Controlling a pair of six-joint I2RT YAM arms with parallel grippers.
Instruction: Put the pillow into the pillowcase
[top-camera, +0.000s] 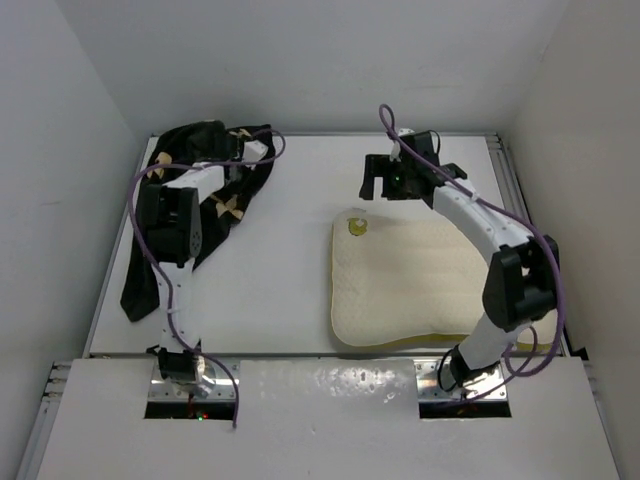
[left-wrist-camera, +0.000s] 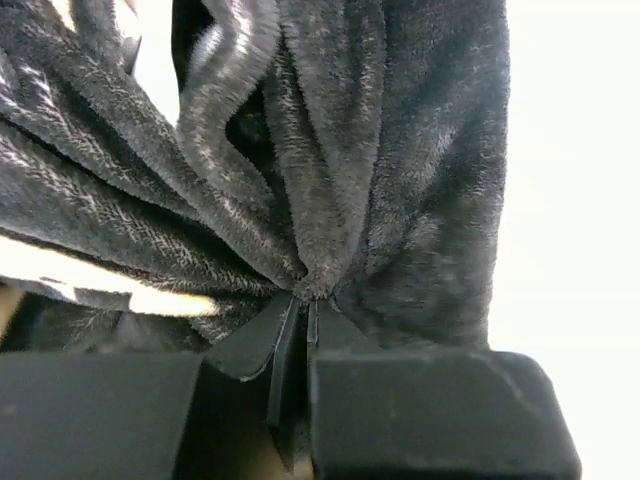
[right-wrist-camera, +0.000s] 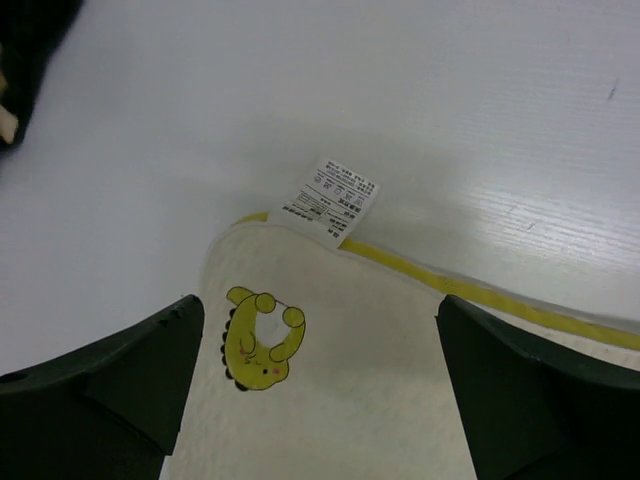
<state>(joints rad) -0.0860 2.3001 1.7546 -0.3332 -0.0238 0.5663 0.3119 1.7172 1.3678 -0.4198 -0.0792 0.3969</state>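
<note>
pillowcase (top-camera: 245, 190): one; bunched at the far left of the table (top-camera: 290, 270)
pillow (top-camera: 420, 285): one; flat on the right, outside the pillowcase, well apart from it
my left pincer (left-wrist-camera: 305, 310): clamped on a pillowcase fold
my right pincer (right-wrist-camera: 318, 320): spread wide; above the pillow's logo (right-wrist-camera: 262, 337) corner

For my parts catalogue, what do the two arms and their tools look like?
Both the left arm and the right arm have white links joined by bulky black joint housings. A purple cable runs loosely along each arm. The left tool and the right tool have matt black, wedge-shaped fingers. No markings or sleeves are visible.
</note>
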